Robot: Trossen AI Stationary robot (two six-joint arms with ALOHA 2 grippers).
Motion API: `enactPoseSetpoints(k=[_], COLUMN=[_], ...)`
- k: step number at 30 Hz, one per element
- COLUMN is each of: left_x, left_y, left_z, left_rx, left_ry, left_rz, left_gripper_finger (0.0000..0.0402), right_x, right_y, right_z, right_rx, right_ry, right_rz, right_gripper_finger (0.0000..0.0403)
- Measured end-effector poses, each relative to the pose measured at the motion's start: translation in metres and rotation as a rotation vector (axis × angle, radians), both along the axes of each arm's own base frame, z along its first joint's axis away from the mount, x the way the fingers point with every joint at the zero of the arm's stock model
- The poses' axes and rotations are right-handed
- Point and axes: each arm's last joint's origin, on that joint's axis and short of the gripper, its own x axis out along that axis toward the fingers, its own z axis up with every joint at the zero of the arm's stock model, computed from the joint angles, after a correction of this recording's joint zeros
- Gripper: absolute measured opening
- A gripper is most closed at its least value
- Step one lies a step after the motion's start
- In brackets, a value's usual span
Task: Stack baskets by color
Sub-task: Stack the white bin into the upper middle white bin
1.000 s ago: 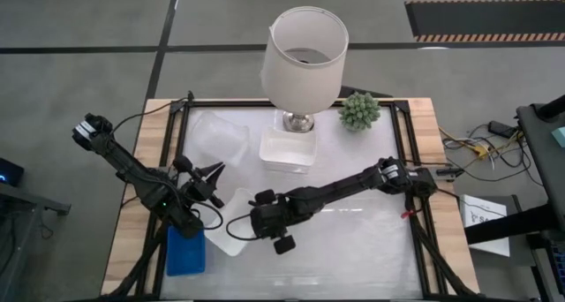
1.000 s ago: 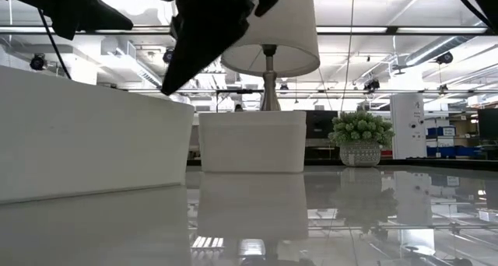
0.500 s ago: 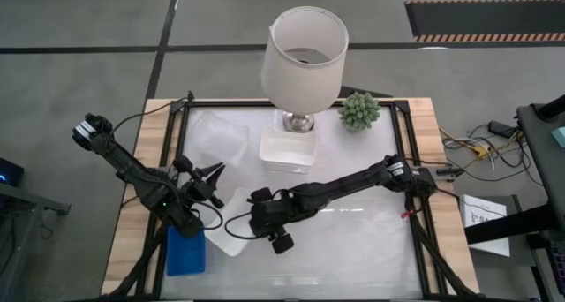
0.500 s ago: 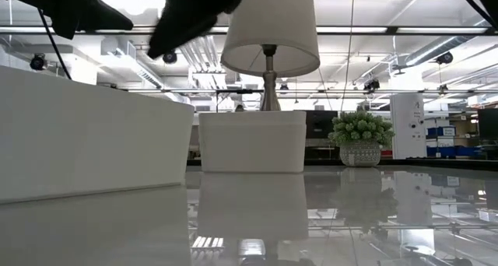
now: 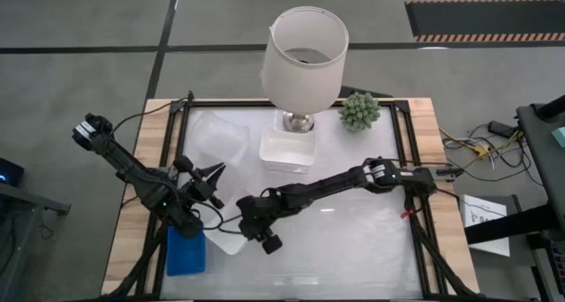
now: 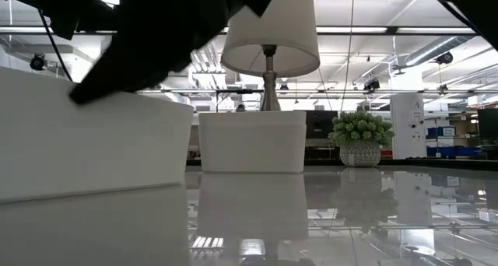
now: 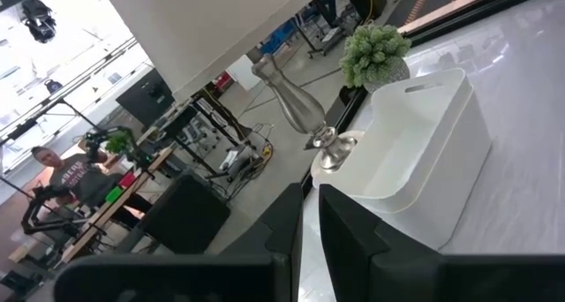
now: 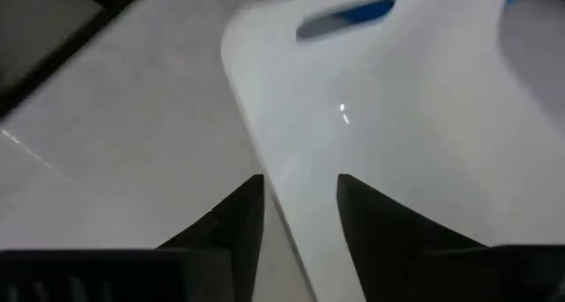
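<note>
The right gripper [image 8: 298, 215] sits over the near-left part of the table, its two dark fingers [image 8: 231, 215] parted and straddling the wall of a white basket [image 8: 397, 125]. The wall runs up between the fingers, though whether the pads actually press on it cannot be told. In the high view this gripper [image 5: 252, 221] is at the end of the right arm, which stretches diagonally from the right side of the table, and the same white basket [image 5: 231, 221] lies partly under it. A handle slot in the basket's far wall shows blue through it in the right wrist view (the blue baskets beyond).

Just left of that basket and nearer the table's front edge stands the stack of blue baskets [image 5: 185, 252], just inside the black frame.

The left gripper [image 5: 212, 174] hangs above the left part of the table, just far-left of the white basket, its fingers drawn together to a point and carrying nothing. In the left wrist view its fingers [image 7: 305, 227] show as a pair with only a slim gap.

Farther off, at the middle far side, another white basket [image 5: 287, 150] rests against the base of a lamp [image 5: 305, 59]; it is seen again in the left wrist view [image 7: 424, 152]. A clear plastic container [image 5: 218, 136] lies left of it, and a small potted plant [image 5: 359, 111] stands to the right of the lamp.
</note>
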Motion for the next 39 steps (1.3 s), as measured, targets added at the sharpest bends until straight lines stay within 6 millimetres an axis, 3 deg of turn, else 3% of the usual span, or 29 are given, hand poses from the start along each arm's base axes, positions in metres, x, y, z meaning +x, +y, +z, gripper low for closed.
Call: enactPoseSetpoints(k=[3, 7, 10, 18, 29, 34, 39], left_x=[0.000, 0.000, 0.000, 0.000, 0.000, 0.000, 0.000], left_y=[0.000, 0.000, 0.000, 0.000, 0.000, 0.000, 0.000], left_z=[0.000, 0.000, 0.000, -0.001, 0.000, 0.000, 0.000], left_rx=[0.000, 0.000, 0.001, 0.002, 0.003, 0.003, 0.003], left_ry=[0.000, 0.000, 0.000, 0.001, 0.000, -0.001, -0.001], left_rz=[0.000, 0.000, 0.000, 0.001, 0.001, 0.001, 0.001], left_gripper_finger=[0.0022, 0.0022, 0.0022, 0.0022, 0.0022, 0.0022, 0.0022], right_x=[0.001, 0.001, -0.001, -0.020, -0.069, -0.083, -0.084], right_y=[-0.004, -0.002, -0.002, 0.000, 0.006, -0.016, -0.053], right_z=[-0.008, -0.008, -0.003, 0.040, 0.114, 0.133, 0.133], right_rx=[0.008, 0.000, -0.005, -0.005, -0.192, -0.296, -0.337], right_ry=[0.031, 0.026, 0.033, 0.055, 0.042, 0.022, 0.081], right_rz=[-0.012, 0.008, 0.006, -0.026, -0.375, -0.635, -0.721], right_gripper_finger=[0.0104, 0.0025, 0.0012, 0.0009, 0.0009, 0.0009, 0.0008])
